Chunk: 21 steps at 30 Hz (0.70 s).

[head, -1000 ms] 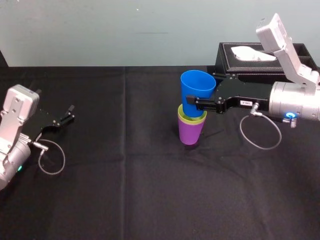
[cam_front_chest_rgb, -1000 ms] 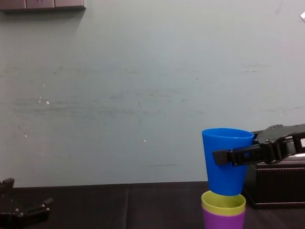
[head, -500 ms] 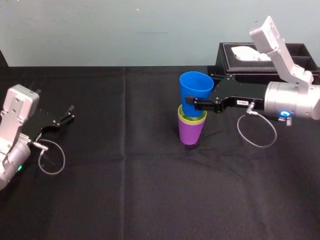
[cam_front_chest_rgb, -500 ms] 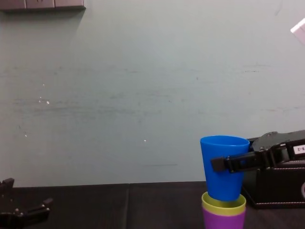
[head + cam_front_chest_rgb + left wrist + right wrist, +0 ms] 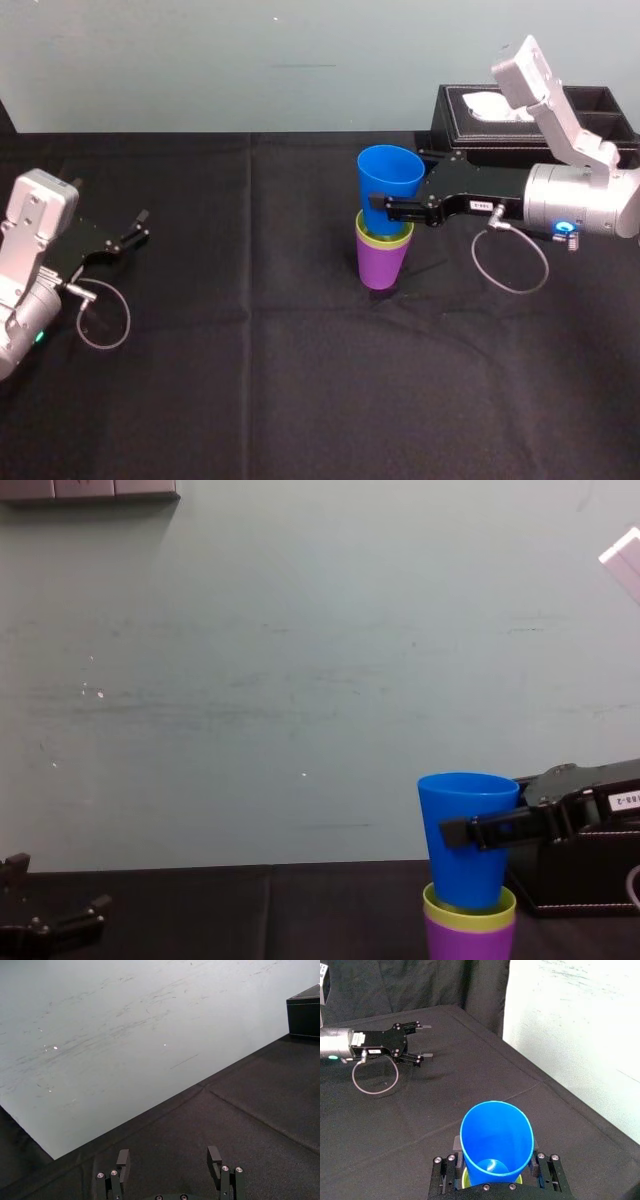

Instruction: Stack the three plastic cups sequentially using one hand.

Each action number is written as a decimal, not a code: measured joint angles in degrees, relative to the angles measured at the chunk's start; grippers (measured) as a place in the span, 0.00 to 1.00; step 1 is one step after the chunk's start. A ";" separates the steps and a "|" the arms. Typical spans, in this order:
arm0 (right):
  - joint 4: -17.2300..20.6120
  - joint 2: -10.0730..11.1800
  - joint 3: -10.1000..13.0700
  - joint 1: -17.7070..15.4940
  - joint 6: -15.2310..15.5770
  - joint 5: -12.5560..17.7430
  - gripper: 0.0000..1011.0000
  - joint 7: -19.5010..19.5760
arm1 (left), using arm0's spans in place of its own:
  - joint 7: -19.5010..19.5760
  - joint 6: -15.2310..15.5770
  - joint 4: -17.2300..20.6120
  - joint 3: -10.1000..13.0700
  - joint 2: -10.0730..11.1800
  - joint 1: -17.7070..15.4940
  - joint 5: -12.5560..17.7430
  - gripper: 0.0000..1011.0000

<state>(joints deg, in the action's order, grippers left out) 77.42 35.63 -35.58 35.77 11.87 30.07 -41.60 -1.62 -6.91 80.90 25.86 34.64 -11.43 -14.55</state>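
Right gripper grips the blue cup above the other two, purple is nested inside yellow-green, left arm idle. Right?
One thing is wrong: the nesting is reversed. In the head view the yellow-green cup sits inside the purple cup. The rest holds: the right gripper grips the blue cup above them, and the left gripper sits idle at the table's left.

**Soft, even room light**

Lit brightly and evenly, flat across the pale far wall (image 5: 250, 680). Only faint, soft-edged shadows on the black tablecloth (image 5: 250, 350). Mild sheen on the blue cup (image 5: 388, 185); small blue lamp (image 5: 567, 229) glowing on the right arm (image 5: 590, 195).
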 joint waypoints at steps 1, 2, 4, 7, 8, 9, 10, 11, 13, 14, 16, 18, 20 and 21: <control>-0.19 -0.08 -0.06 0.02 -0.04 -0.11 0.72 -0.12 | 0.00 0.00 0.00 0.00 0.00 0.00 0.00 1.00; -0.33 -0.13 -0.10 0.03 -0.07 -0.17 0.72 -0.22 | 0.00 0.00 0.00 0.00 0.00 0.00 0.00 1.00; -0.74 -0.31 -0.18 0.09 -0.18 -0.26 0.72 -0.38 | 0.00 0.00 0.00 0.00 0.00 0.00 0.00 1.00; -1.07 -0.42 -0.22 0.09 -0.26 -0.33 0.72 -0.50 | 0.00 0.00 0.00 0.00 0.00 0.00 0.00 1.00; -1.24 -0.46 -0.24 0.09 -0.31 -0.38 0.72 -0.61 | 0.00 0.00 0.00 0.00 0.00 0.00 0.00 1.00; -1.34 -0.50 -0.26 0.09 -0.33 -0.42 0.72 -0.64 | 0.00 0.00 0.00 0.00 0.00 0.00 0.00 1.00; -1.51 -0.57 -0.31 0.12 -0.38 -0.55 0.72 -0.69 | 0.00 0.00 0.00 0.00 0.00 0.00 0.00 1.00; -1.58 -0.61 -0.32 0.13 -0.41 -0.61 0.72 -0.70 | 0.00 0.00 0.00 0.00 0.00 0.00 0.00 1.00; -1.67 -0.65 -0.34 0.14 -0.42 -0.72 0.72 -0.71 | 0.00 0.00 0.00 0.00 0.00 0.00 0.00 1.00; -1.74 -0.68 -0.36 0.14 -0.42 -0.82 0.72 -0.71 | 0.00 0.00 0.00 0.00 0.00 0.00 0.00 1.00; -1.80 -0.72 -0.36 0.14 -0.42 -0.88 0.72 -0.71 | 0.00 0.00 0.00 0.00 0.00 0.00 0.00 1.00; -1.87 -0.78 -0.36 0.14 -0.42 -0.95 0.72 -0.70 | 0.00 0.00 0.00 0.00 0.00 0.00 0.00 1.00; -1.90 -0.81 -0.36 0.10 -0.41 -0.99 0.72 -0.69 | 0.00 0.00 0.00 0.00 0.00 0.00 0.00 1.00; -1.90 -0.81 -0.36 0.09 -0.41 -1.00 0.72 -0.69 | 0.00 0.00 0.00 0.00 0.00 0.00 0.00 1.00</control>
<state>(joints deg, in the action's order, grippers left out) 75.52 34.83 -35.94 35.86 11.46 29.07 -42.28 -1.62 -6.91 80.90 25.86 34.65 -11.43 -14.55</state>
